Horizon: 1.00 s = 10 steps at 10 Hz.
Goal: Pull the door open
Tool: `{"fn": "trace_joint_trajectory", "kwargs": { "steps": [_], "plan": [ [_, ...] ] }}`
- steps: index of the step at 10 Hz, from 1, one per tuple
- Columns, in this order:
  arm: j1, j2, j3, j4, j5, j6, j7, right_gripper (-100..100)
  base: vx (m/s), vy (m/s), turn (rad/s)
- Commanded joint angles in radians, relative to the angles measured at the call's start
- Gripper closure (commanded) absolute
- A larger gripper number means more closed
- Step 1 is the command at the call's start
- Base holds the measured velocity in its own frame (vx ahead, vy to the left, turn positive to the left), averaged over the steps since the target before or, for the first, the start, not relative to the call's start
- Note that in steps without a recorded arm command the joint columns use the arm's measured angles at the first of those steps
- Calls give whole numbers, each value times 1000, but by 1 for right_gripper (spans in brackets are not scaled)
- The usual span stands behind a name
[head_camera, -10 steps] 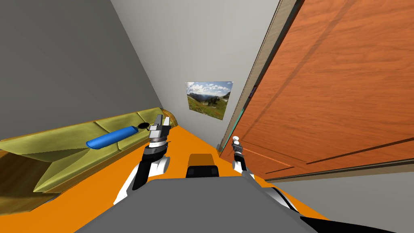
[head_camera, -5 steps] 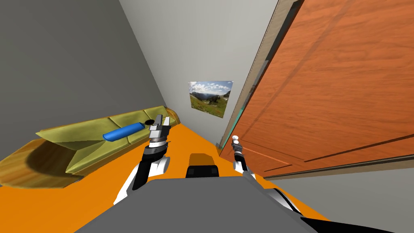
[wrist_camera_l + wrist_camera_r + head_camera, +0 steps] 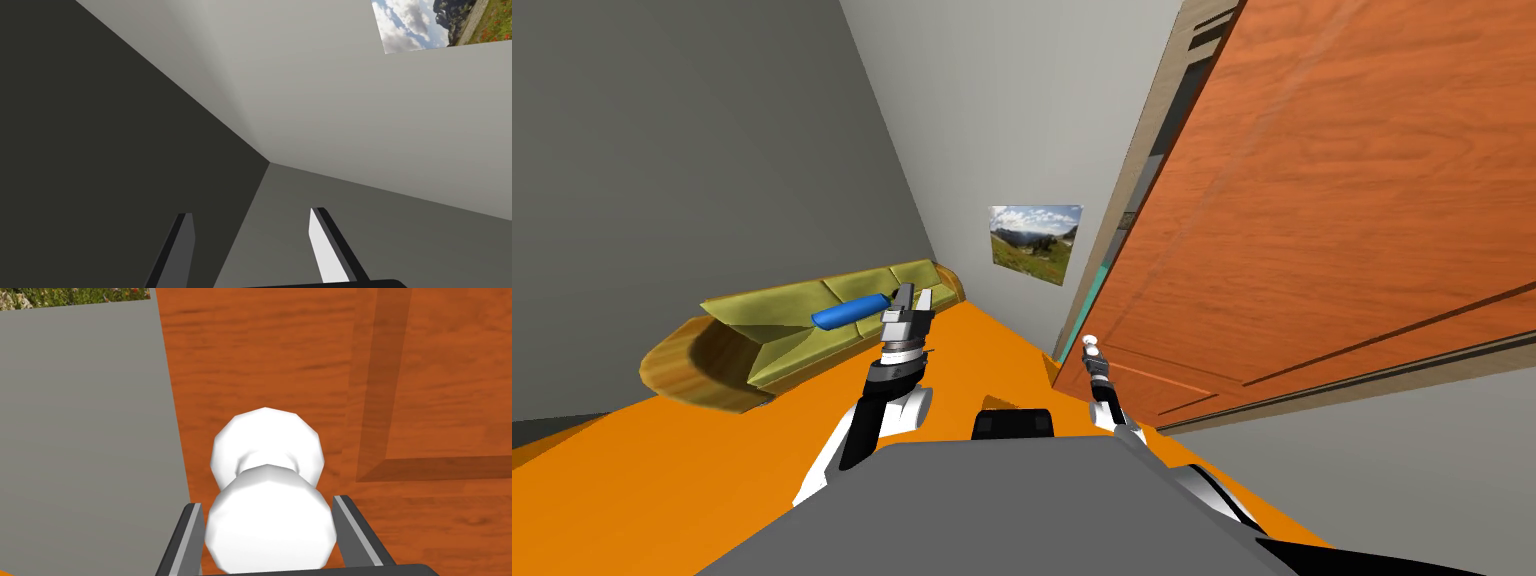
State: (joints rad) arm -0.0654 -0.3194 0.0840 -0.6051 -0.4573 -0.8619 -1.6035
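The reddish-brown wooden door (image 3: 1332,220) stands ajar on my right, swung away from its pale frame (image 3: 1152,150). Its white round knob (image 3: 270,523) sits between the fingers of my right gripper (image 3: 270,538), which is shut on it; in the head view that gripper (image 3: 1090,350) is at the door's free edge. The door panel (image 3: 310,353) lies right behind the knob. My left gripper (image 3: 910,300) is raised in front of the sofa, open and holding nothing, its fingers (image 3: 325,245) apart.
An olive sofa (image 3: 802,325) with a blue cushion (image 3: 852,312) stands along the dark grey wall on my left. A landscape picture (image 3: 1034,242) hangs on the pale far wall. The floor (image 3: 692,470) is orange. A gap shows between door and frame.
The door has swung further from its frame with my right gripper still on the knob. The whole head view has shifted: the sofa and picture now sit further right, so I have moved.
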Motion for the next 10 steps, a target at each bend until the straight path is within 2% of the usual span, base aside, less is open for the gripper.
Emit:
{"fn": "trace_joint_trajectory", "kwargs": {
  "steps": [1,2,4,7,8,9,10],
  "plan": [
    [0,0,0,0,0,0,0,100,-92,-6,26],
    [9,-10,20,-4,11,-5,-21,100,-133,-22,80],
    [17,-23,40,-10,22,-14,-43,100,-228,-21,91],
    [37,-54,86,-23,48,-33,-95,100,-285,-35,100],
    [41,-61,95,-26,53,-37,-106,100,-246,-54,89],
    [42,-56,89,-31,50,-30,-96,100,-100,-18,28],
    [58,-71,115,-36,65,-46,-122,100,-169,-27,96]
  ]
}}
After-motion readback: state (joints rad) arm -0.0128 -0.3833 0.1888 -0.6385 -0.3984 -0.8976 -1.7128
